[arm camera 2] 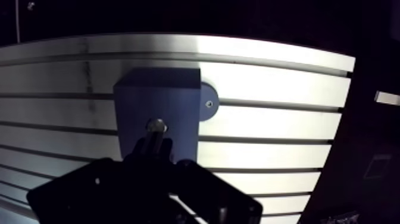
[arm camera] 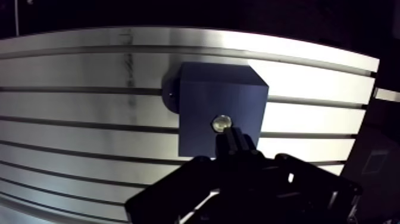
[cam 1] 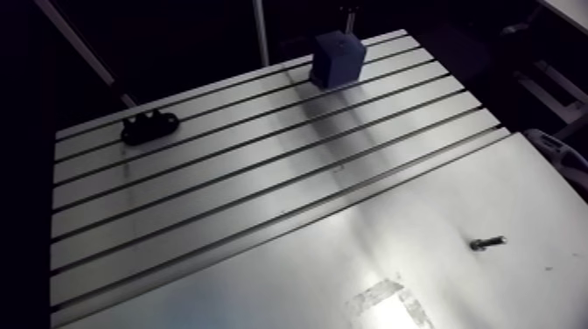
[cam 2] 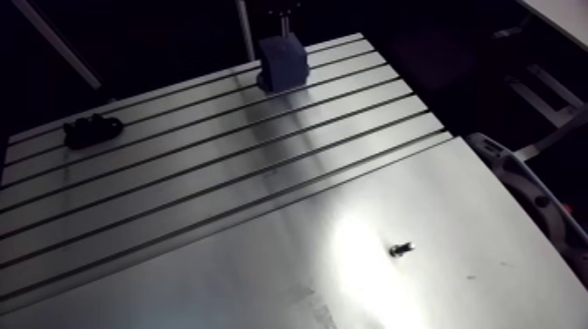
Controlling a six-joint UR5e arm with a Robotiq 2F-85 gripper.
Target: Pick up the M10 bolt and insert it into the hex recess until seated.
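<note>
A dark blue block (arm camera: 221, 104) stands on the slotted table (arm camera: 83, 101) near its far edge. In its top face sits a small round shiny metal spot (arm camera: 221, 123); I cannot tell whether that is a bolt head or the recess. My gripper (arm camera: 230, 137) hangs over the block with its dark fingers pressed together, their tips just short of the shiny spot, and nothing shows between them. In the arm view the gripper (cam 1: 348, 16) is only a thin shape above the block (cam 1: 337, 58). A small bolt (cam 1: 487, 243) lies on its side on the smooth plate, far from the block.
A black clamp-like piece (cam 1: 149, 127) rests on the slotted part near the far left corner. A patch of tape (cam 1: 385, 297) marks the smooth plate (cam 1: 262, 289) near the front. A round grey disc (arm camera 2: 207, 102) shows beside the block's foot.
</note>
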